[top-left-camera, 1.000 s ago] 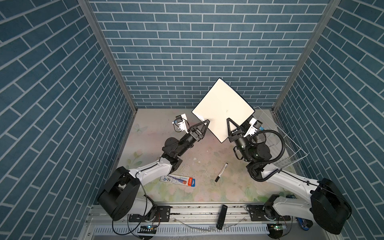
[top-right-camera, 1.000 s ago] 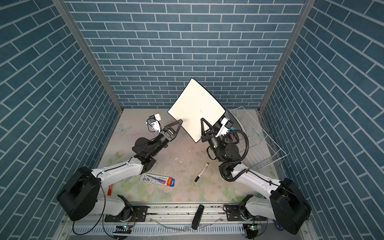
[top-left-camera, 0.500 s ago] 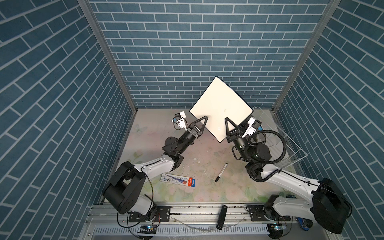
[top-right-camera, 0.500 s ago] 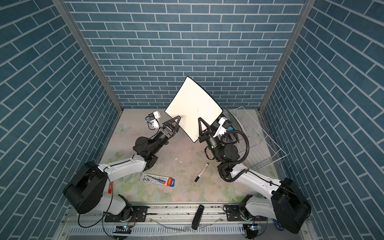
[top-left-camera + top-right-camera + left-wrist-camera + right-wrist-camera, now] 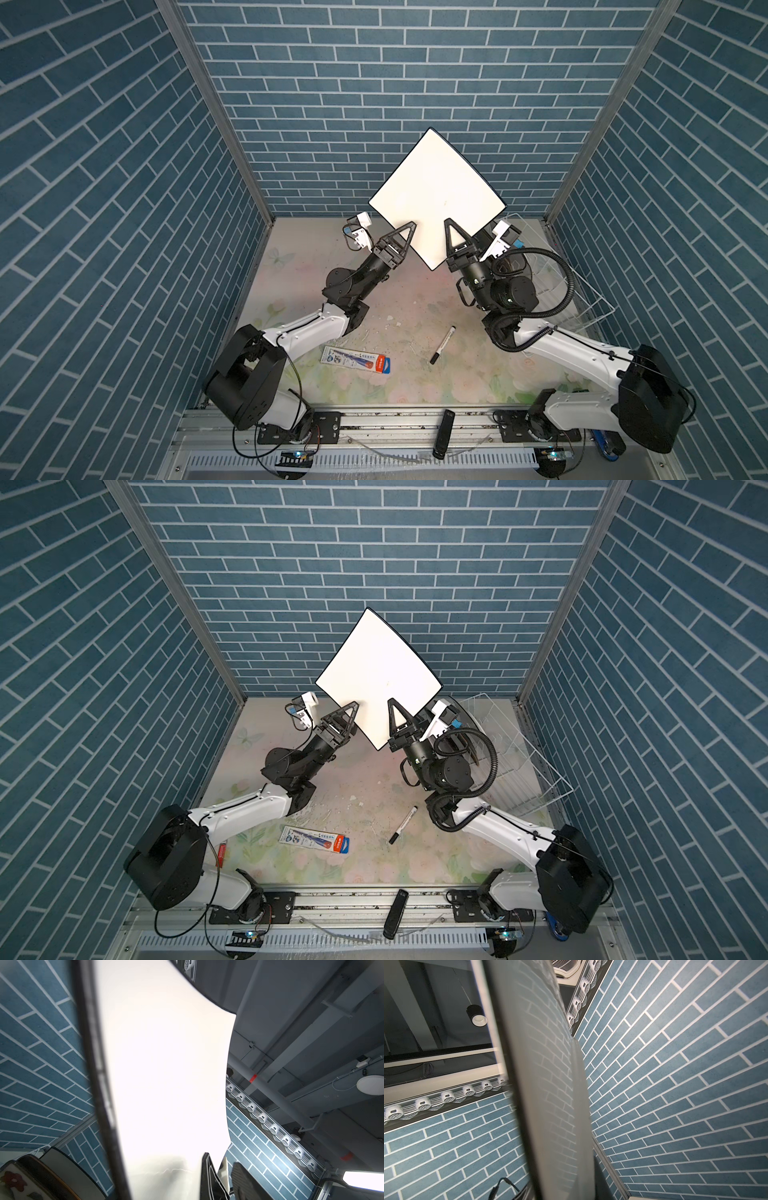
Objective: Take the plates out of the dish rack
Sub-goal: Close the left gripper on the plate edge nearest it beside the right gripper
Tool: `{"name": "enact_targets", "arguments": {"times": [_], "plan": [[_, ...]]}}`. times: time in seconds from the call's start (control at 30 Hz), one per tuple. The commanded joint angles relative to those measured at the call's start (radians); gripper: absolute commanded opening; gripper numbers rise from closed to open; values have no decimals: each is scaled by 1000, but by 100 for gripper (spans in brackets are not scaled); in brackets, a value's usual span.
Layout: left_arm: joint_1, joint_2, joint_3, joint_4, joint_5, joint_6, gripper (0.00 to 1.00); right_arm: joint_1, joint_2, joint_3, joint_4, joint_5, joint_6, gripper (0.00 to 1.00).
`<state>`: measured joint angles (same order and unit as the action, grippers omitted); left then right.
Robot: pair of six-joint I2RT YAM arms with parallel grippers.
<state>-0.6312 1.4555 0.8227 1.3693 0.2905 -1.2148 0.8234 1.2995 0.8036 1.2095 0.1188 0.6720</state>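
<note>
A white, black-rimmed square plate (image 5: 436, 195) (image 5: 378, 675) hangs tilted high above the table in both top views. My right gripper (image 5: 449, 224) (image 5: 391, 704) is shut on its lower right edge. My left gripper (image 5: 411, 227) (image 5: 354, 707) is open at the lower left edge. In the left wrist view the plate (image 5: 166, 1084) fills the middle and its edge runs between my fingers (image 5: 208, 1178) with a gap. The right wrist view shows the plate's grey back (image 5: 550, 1084). The wire dish rack (image 5: 582, 291) (image 5: 536, 762) stands at the right with a floral plate (image 5: 12, 1180) and dark plates (image 5: 463, 746).
A black marker (image 5: 442, 345) and a flat blue-and-red packet (image 5: 355, 359) lie on the floral mat in front of the arms. A black bar-shaped device (image 5: 443, 428) rests on the front rail. Blue brick walls close in on three sides.
The plate has risen and shifted a little left in the right gripper. The left gripper has come up to the plate's lower left edge, and its jaws have narrowed.
</note>
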Motion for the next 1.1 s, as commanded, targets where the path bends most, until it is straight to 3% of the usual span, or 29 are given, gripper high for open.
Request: {"name": "enact_targets", "arguments": {"times": [0.0,0.43,0.63,0.83,1.07], "plan": [[3,-29,31,37,16,17,65,11,-13,102,190,-25,3,0],[3,-42,34,38,0,14,44,20,-5,99,192,-15,12,0],[4,-46,26,37,-15,15,45,22,-2,95,190,-25,18,0],[3,-48,21,38,-14,16,36,22,-5,85,190,-25,29,0],[3,-46,18,38,-23,10,49,23,-11,88,192,-37,60,0]]}}
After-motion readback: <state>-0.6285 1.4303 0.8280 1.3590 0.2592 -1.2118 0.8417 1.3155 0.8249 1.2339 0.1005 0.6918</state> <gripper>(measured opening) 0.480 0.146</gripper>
